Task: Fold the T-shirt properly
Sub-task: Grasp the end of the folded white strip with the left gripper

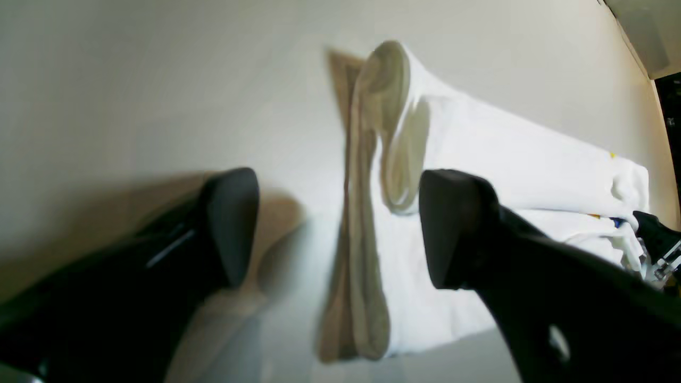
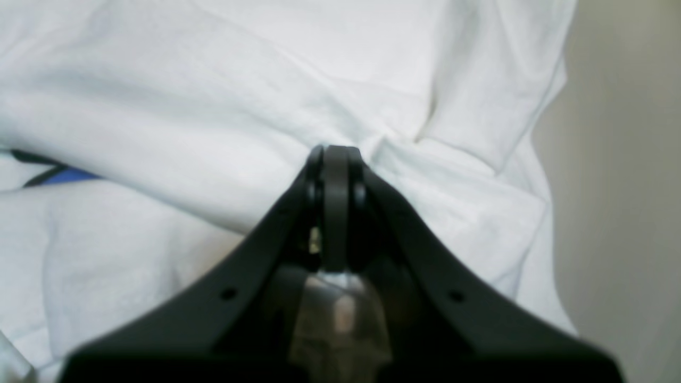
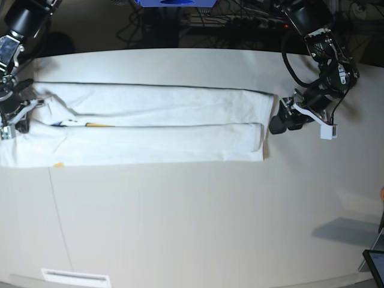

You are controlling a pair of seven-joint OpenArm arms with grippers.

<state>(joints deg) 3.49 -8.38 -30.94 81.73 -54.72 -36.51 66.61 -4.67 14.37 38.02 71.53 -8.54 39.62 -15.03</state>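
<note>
The T-shirt [image 3: 150,129] lies as a long narrow band across the far half of the pale surface [image 3: 192,222], both long sides already folded inward so the plain white reverse faces up, with only slivers of blue and yellow print peeking out near one end. The right claw [image 2: 335,154] sits at that printed end with its jaws pressed together; whether a pinch of cloth is caught between them cannot be told, since the tips merely meet the fabric in the wrist view. The left claw [image 1: 335,229] hovers just off the opposite short edge, jaws spread wide and holding nothing, one finger over bare surface and the other over the hem. The step in hand looks like folding the band crosswise. To do it well, the left claw should probably descend squarely onto the end, take both stacked layers at once, and carry them flat along the band's length so the side folds stay aligned and no wrinkle is trapped.
</note>
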